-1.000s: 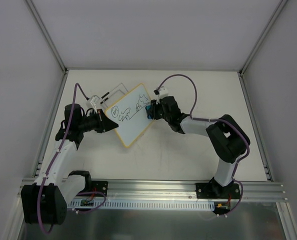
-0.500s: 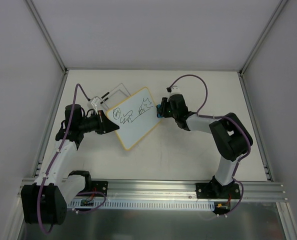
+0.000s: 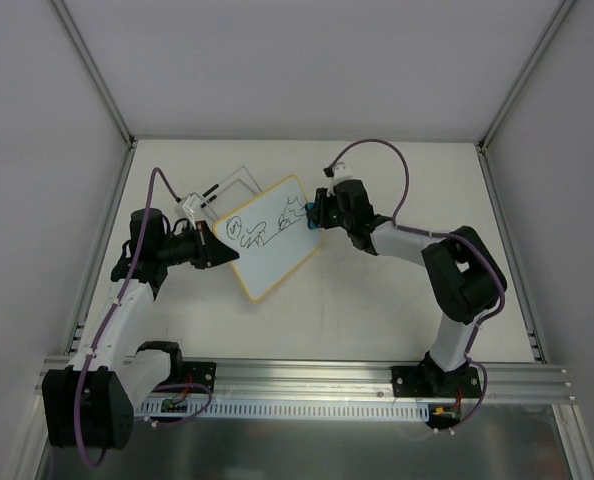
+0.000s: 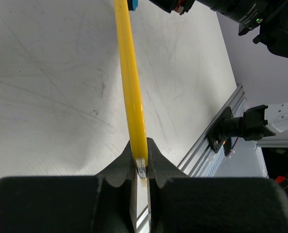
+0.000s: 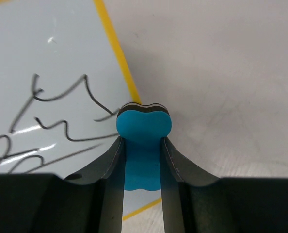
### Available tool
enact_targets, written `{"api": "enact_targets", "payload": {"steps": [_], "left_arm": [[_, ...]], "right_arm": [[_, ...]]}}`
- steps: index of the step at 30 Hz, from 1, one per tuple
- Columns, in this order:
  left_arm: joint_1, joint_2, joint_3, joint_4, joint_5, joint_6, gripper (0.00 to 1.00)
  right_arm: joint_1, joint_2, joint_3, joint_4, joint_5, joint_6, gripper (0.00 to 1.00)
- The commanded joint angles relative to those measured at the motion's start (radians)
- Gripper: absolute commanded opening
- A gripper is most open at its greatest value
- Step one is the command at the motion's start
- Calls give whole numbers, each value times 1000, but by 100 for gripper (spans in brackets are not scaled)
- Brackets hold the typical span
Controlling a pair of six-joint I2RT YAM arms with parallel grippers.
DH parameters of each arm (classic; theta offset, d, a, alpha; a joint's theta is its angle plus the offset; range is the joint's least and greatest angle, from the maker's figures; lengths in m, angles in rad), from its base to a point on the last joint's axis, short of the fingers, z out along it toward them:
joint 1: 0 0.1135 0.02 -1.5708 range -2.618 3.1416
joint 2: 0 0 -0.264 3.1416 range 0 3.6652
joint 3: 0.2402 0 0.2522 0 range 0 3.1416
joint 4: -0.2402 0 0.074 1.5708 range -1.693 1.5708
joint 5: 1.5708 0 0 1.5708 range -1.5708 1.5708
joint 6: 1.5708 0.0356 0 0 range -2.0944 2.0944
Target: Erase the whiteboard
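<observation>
While the left tool pinches the black-scribbled, yellow-rimmed whiteboard, the right tool clamps a blue eraser.

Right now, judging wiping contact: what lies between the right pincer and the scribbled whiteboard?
A blue eraser block, clamped in the right pincer, tip at the yellow-rimmed whiteboard edge; right wrist view shows it.

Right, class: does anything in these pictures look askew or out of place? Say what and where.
The whiteboard sits diagonal to the table's edges, clamped by one edge in the left gripper. Black scribbles mark it, and the right gripper holds a blue eraser at its right rim. Nothing looks spilled or damaged.
</observation>
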Motion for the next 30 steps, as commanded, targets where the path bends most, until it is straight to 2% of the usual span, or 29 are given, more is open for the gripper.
{"api": "enact_targets", "payload": {"steps": [1, 14, 21, 30], "left_arm": [[-21, -7, 25, 70, 146, -12, 0], [-21, -19, 24, 68, 141, -11, 0], [-21, -14, 24, 70, 141, -11, 0], [-21, -11, 24, 68, 143, -9, 0]], "right_arm": [[29, 0, 107, 10, -67, -75, 0], [47, 28, 240, -18, -81, -168, 0], [16, 39, 155, -32, -88, -138, 0], [19, -6, -14, -32, -199, -105, 0]]}}
